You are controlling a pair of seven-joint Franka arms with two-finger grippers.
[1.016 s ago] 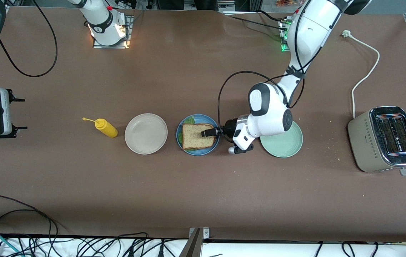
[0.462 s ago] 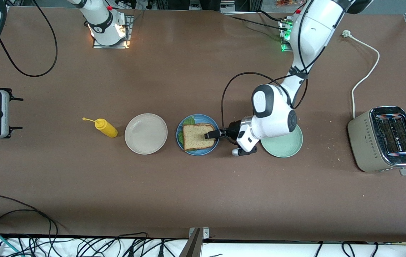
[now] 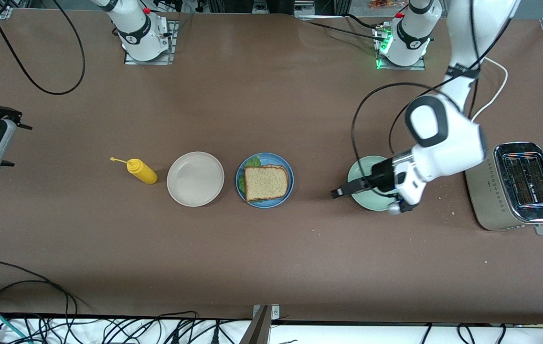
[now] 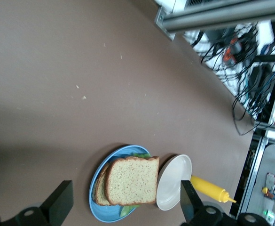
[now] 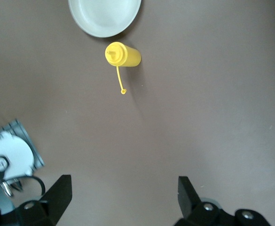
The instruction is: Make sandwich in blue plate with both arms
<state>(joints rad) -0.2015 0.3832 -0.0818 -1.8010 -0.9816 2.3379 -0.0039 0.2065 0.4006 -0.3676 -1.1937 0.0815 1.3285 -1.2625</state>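
Locate the blue plate (image 3: 264, 180) near the middle of the table (image 3: 271, 248). It holds the sandwich (image 3: 265, 182): bread slices stacked, with green lettuce showing at the edges. Beside it, toward the right arm's end, stands a white plate (image 3: 195, 178) with nothing on it, then a yellow squeeze bottle (image 3: 141, 171) lying on its side. Toward the left arm's end sits a pale green plate (image 3: 377, 184), partly covered by the left arm.

Check the left end effector (image 3: 340, 192): it is up in the air over the table between the blue plate and the green plate, pointing toward the sandwich. Its fingers (image 4: 57, 203) stand wide apart and hold nothing.

Check the right end effector (image 5: 123, 200): it hangs over bare table at the right arm's end, well apart from the plates. Its fingers (image 5: 58, 194) are spread wide and hold nothing.

Note the toaster (image 3: 515, 186) at the left arm's end, with its white cord (image 3: 488, 98) running across the table. Nothing lies between the left end effector and the sandwich.
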